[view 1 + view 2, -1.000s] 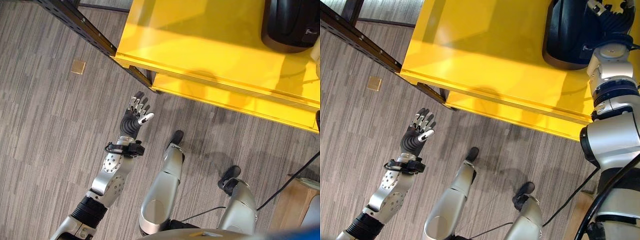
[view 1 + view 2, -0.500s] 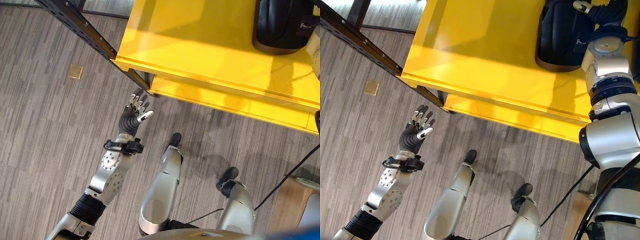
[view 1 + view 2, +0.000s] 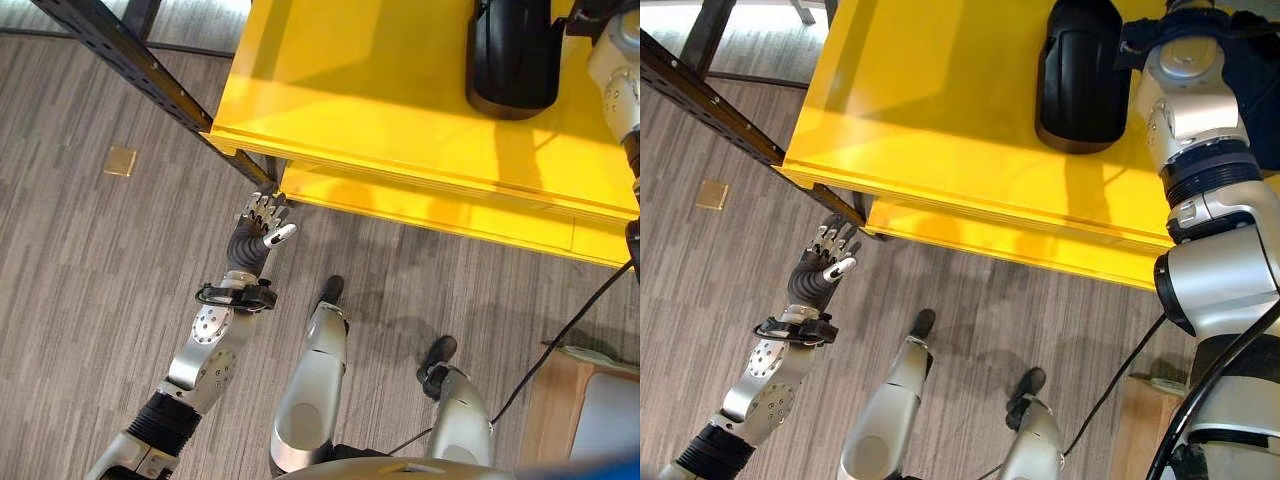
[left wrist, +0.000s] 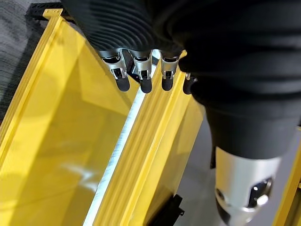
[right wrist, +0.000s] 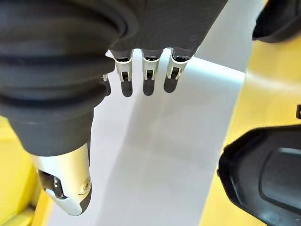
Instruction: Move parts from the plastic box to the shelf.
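part (image 3: 1080,75) black, upper centre on yellow shelf (image 3: 940,110) | right hand (image 5: 146,75) fingers straight, empty; left hand (image 3: 262,218) relaxed, empty, below shelf edge | looks rigid, smooth, likely slippery; grip across narrow sides

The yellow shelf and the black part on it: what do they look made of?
The shelf looks like painted sheet metal: glossy, with soft reflections and a folded front edge. The black part looks like moulded plastic, smooth with a dull sheen, though rubber is possible.
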Available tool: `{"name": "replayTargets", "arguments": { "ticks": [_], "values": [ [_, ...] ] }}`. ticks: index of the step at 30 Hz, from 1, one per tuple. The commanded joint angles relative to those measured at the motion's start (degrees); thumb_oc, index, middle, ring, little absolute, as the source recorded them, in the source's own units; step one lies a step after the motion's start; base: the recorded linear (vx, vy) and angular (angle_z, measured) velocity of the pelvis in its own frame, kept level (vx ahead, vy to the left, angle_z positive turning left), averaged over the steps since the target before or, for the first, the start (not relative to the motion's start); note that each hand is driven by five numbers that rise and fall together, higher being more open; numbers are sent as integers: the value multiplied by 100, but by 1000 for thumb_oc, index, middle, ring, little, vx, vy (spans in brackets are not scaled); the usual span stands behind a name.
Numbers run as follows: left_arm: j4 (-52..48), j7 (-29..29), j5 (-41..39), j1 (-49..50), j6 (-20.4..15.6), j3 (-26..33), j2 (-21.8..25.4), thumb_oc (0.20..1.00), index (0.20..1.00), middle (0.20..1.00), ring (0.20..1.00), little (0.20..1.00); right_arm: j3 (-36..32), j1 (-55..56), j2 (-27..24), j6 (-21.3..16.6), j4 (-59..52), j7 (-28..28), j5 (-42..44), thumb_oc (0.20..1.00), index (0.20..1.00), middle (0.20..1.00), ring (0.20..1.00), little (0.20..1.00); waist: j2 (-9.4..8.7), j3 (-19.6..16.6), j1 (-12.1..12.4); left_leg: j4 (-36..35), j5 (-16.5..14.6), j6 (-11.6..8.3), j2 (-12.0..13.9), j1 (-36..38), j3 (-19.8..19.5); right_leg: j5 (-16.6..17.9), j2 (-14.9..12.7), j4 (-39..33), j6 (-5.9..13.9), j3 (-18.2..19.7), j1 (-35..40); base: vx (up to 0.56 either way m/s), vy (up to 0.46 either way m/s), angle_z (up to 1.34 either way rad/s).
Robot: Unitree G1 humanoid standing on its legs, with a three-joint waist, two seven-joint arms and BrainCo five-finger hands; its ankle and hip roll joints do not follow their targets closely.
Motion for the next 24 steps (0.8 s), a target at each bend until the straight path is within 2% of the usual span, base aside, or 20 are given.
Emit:
{"name": "replayTargets", "arguments": {
  "ticks": [1, 11, 15, 18, 24],
  "values": [
    [-370, -123, -46, 88, -158, 236, 220, 1000, 1000, 1000, 1000, 1000, -290, 118, 10, -482, -620, -98, -190, 1000, 1000, 1000, 1000, 1000, -201, -150, -37, 297, -1, 162, -11, -478, 359, -1093, 311, 186, -299, 87, 1072, -37, -6, -11],
    [-370, -72, -9, 244, -85, 362, 168, 1000, 1000, 1000, 1000, 1000, -1022, 1115, 333, -742, -1906, -145, -79, 1000, 1000, 1000, 1000, 1000, -203, -84, -217, 233, 29, 157, 129, -365, 458, -1089, 348, 232, -324, 232, 980, -33, -2, -9],
    [-326, -49, 58, 294, -17, 382, 103, 1000, 1000, 1000, 1000, 1000, -1381, 1779, 584, -820, -2534, -116, -82, 1000, 1000, 1000, 1000, 1000, -201, -48, -280, 261, 21, 174, 172, -344, 502, -1103, 351, 309, -330, 285, 937, -18, -8, -8],
    [-292, -22, 125, 354, 61, 451, 4, 1000, 1000, 1000, 1000, 1000, -1727, 2683, 947, -840, -3329, 4, -229, 1000, 1000, 1000, 1000, 1000, -192, 15, -359, 247, 33, 192, 211, -327, 537, -1099, 352, 361, -347, 319, 887, -33, -29, -14],
    [-284, 13, 174, 399, 92, 487, -61, 1000, 1000, 1000, 1000, 1000, -1847, 3128, 1131, -839, -3731, 67, -370, 1000, 1000, 1000, 1000, 1000, -199, 40, -394, 270, 31, 207, 231, -343, 544, -1096, 347, 396, -362, 353, 843, 0, 0, 0]
  ]
}}
